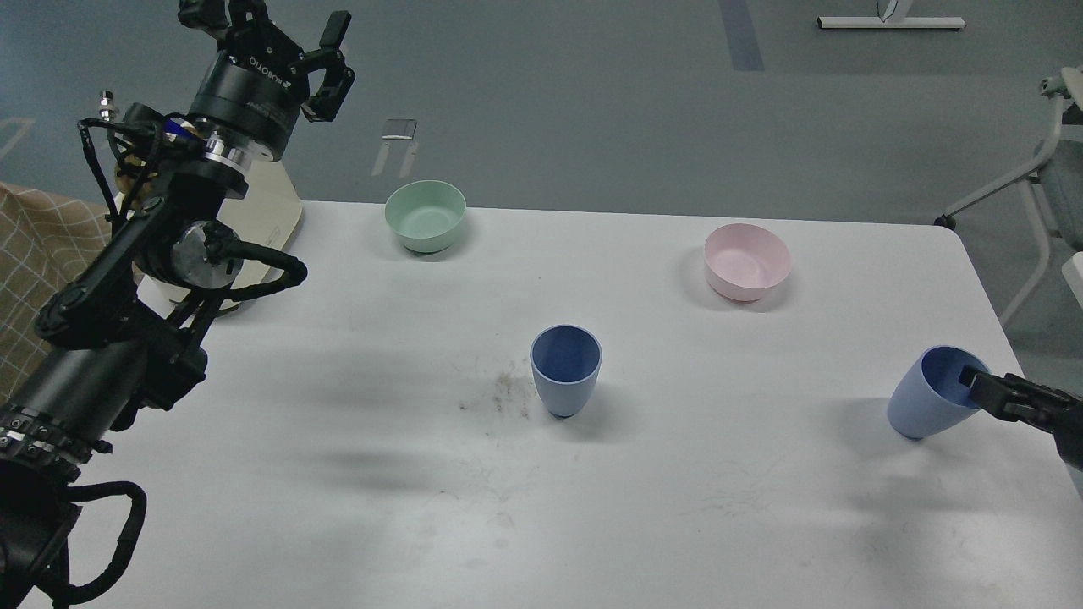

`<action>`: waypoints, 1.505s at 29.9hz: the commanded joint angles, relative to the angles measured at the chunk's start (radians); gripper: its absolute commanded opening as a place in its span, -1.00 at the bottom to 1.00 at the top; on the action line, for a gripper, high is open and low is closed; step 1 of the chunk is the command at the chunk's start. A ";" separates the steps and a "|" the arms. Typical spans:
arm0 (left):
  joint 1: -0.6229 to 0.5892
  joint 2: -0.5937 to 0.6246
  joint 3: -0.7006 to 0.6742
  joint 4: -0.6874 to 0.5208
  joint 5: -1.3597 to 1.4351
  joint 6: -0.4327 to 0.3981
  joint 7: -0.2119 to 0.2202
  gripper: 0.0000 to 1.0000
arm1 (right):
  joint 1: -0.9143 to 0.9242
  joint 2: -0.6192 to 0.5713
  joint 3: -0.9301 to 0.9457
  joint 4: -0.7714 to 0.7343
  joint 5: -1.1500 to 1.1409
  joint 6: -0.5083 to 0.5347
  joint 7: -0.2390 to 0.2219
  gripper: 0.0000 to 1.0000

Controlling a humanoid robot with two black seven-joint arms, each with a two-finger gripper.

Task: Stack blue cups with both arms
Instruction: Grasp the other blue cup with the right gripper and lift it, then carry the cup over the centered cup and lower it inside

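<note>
On the white table [355,474], the right pincer [973,385] grips the tilted blue cup's [926,397] rim; left pincer [292,46] wide, raised.

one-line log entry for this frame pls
right tool: gripping rim of tilted blue cup | left tool: raised, open, empty | second blue cup: upright mid-table | stack: not done

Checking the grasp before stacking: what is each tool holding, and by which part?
The right tool pinches the tilted blue cup by its rim, one finger inside. The left tool, raised and open, holds nothing.
</note>
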 commanded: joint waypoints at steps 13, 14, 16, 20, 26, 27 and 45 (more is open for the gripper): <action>-0.003 0.008 0.002 -0.004 0.004 0.003 0.000 0.95 | 0.125 0.003 0.036 0.018 0.076 0.000 0.012 -1.00; -0.004 0.008 0.002 -0.006 0.004 0.003 -0.002 0.95 | 0.146 -0.001 0.036 0.018 0.093 0.000 0.012 -1.00; -0.004 0.003 0.002 -0.009 0.004 0.005 0.000 0.95 | 0.220 -0.016 0.033 0.030 0.136 0.000 0.012 -1.00; -0.004 -0.002 0.002 -0.011 0.006 0.003 0.002 0.95 | 0.391 -0.015 0.015 0.081 0.156 0.000 0.006 -1.00; -0.006 0.007 0.002 -0.011 0.004 -0.006 0.029 0.95 | 0.592 0.054 -0.270 0.225 0.153 0.000 -0.014 -1.00; -0.007 0.011 0.002 -0.011 0.004 -0.009 0.044 0.95 | 0.642 0.078 -0.345 0.237 0.152 0.000 -0.034 -1.00; -0.011 0.011 0.002 -0.009 0.011 -0.009 0.104 0.95 | 0.825 0.287 -0.809 0.158 -0.031 0.000 -0.079 -1.00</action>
